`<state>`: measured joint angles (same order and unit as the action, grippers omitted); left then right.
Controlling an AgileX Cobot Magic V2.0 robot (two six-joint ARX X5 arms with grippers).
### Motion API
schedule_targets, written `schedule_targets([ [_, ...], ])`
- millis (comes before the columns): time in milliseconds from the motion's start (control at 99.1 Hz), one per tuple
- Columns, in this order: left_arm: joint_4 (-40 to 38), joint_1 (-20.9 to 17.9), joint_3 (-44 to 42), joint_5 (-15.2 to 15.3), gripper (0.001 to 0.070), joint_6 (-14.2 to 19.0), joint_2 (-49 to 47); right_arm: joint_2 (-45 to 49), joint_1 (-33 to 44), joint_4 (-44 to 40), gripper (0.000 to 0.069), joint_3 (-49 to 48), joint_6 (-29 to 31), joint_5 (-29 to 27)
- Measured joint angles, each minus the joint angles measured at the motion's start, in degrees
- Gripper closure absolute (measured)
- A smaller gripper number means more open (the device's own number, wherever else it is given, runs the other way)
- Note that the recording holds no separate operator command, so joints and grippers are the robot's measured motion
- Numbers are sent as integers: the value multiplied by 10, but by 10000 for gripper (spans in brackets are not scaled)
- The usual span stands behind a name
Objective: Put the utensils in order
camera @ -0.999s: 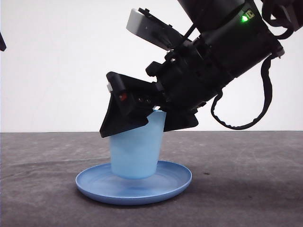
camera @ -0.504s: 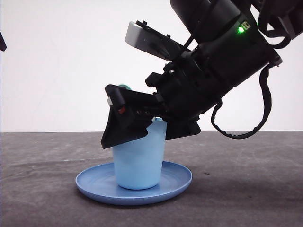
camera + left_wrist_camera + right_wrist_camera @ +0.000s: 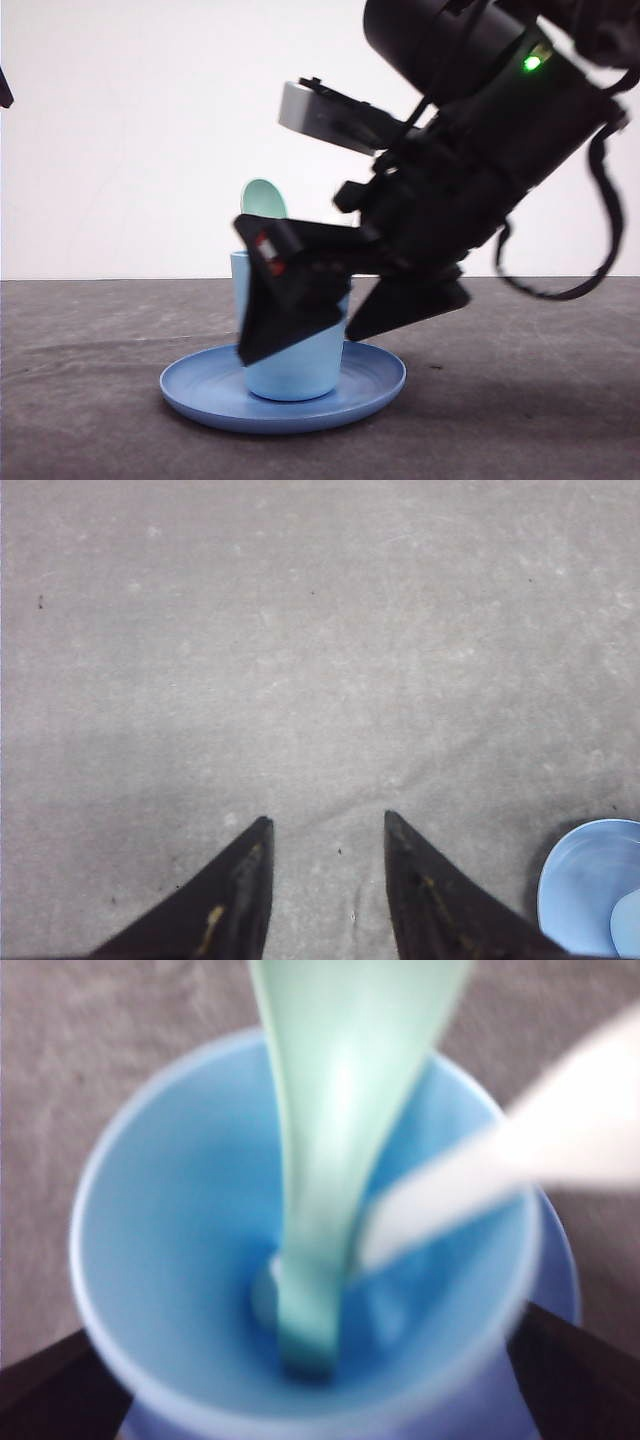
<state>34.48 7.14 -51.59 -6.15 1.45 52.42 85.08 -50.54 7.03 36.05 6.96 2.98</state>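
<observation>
Spoon (image 3: pixel 330 1150) and fork (image 3: pixel 500 1170) stand in cup (image 3: pixel 150 1260) on plate (image 3: pixel 200 390).

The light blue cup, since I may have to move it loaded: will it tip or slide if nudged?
Probably tippy: the cup is tall with a narrower base, and the mint spoon and white fork lean against its wall. It likely slides easily on the smooth blue plate. It looks like light plastic.

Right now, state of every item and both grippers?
Spoon: standing in the cup, handle end down.
Fork: leaning in the cup.
Cup: upright on the plate.
Plate: flat on the table.
Left gripper: open, holding nothing, above bare table.
Right gripper: open, straddling the cup.
</observation>
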Motion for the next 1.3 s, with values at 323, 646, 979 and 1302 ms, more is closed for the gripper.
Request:
schedule_targets([
  [323,0,0,0,0,517,0,0,-191,17,-235,12,0,9,-66],
  [646,0,0,0,0,517,0,0,-361,200,-431,12,64,26,-67],
  [979,5,0,0,0,517,0,0,-373,397,-529,12,112,7,19],
  [1302,10,0,0,0,520,0,0,-373,414,-533,17,112,-8,14],
])
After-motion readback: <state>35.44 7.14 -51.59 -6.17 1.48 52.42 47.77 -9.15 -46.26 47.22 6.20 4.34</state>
